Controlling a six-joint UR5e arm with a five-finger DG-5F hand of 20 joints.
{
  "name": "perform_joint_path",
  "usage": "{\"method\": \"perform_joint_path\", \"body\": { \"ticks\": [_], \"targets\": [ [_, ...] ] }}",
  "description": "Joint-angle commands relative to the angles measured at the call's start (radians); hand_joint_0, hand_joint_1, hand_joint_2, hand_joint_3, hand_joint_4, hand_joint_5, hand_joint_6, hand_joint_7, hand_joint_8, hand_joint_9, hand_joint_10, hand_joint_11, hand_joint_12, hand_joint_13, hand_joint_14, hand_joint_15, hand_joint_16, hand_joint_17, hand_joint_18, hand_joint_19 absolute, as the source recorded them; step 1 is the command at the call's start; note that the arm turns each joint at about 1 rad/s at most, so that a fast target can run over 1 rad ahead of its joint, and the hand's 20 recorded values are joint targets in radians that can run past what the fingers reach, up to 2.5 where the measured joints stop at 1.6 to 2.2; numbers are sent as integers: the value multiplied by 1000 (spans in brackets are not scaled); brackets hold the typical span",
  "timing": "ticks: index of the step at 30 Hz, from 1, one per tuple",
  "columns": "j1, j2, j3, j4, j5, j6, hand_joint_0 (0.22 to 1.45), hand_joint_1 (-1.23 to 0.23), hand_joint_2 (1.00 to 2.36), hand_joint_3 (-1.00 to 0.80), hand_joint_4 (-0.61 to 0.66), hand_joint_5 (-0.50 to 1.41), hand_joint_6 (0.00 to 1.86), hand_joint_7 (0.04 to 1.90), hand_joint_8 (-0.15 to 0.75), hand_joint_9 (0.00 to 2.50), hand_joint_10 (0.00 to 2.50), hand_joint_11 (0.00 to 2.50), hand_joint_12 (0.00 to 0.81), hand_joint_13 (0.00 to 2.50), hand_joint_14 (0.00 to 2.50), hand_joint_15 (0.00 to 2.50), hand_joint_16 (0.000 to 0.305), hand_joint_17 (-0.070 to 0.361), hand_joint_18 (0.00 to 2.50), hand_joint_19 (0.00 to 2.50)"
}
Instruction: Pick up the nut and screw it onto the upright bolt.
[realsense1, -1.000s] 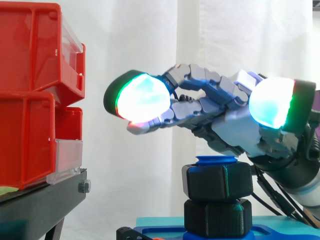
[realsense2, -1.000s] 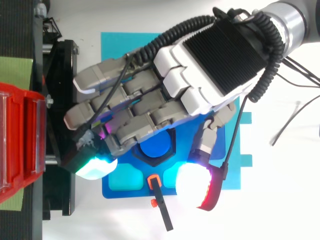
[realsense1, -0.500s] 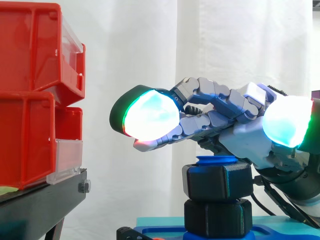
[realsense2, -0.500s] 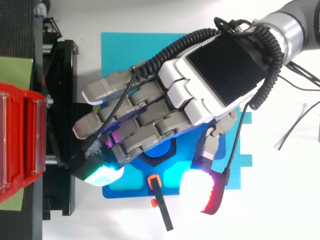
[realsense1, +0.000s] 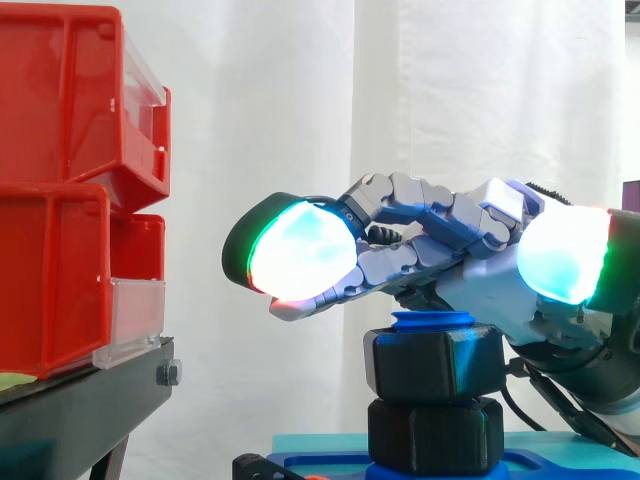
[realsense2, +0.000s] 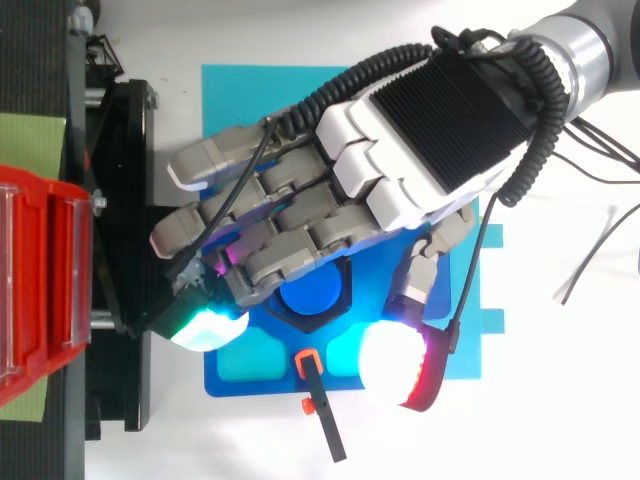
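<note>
Red bins (realsense1: 60, 190) sit at the far left on the black stand (realsense1: 80, 405). To their right the hand (realsense1: 440, 250) hovers with its fingers loosely extended, holding nothing. Just below it, the black nut (realsense1: 435, 362) sits around the top of the upright blue bolt (realsense2: 310, 298) on the blue base (realsense1: 320, 462).
</note>
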Motion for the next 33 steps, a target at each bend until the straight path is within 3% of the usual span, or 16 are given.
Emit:
{"method": "perform_joint_path", "body": {
  "ticks": [1,5,10,21,25,33],
  "targets": [
    [-2,-1,2,-1,-1,12,456,-179,1000,-500,209,-109,503,782,215,492,0,0,287,348,0,0,32,72,71,0],
    [-5,0,2,-1,-1,16,467,-73,1000,-500,198,-105,503,790,214,518,0,0,282,354,0,0,31,70,70,0],
    [-8,-1,2,-4,-3,27,473,-45,1000,-500,203,-101,503,797,216,534,0,0,280,359,0,0,31,69,70,0],
    [-16,0,11,-18,-1,64,458,-203,1000,-500,236,-101,503,817,226,559,0,0,286,389,0,0,31,71,105,0],
    [-20,-1,11,-56,0,62,454,-247,1000,-500,242,-102,503,825,228,567,0,0,287,400,0,0,31,71,117,0],
    [-25,-1,11,-105,0,56,463,-127,1000,-500,229,-100,503,834,223,573,0,0,284,398,0,0,31,69,113,0]
  ]
}}
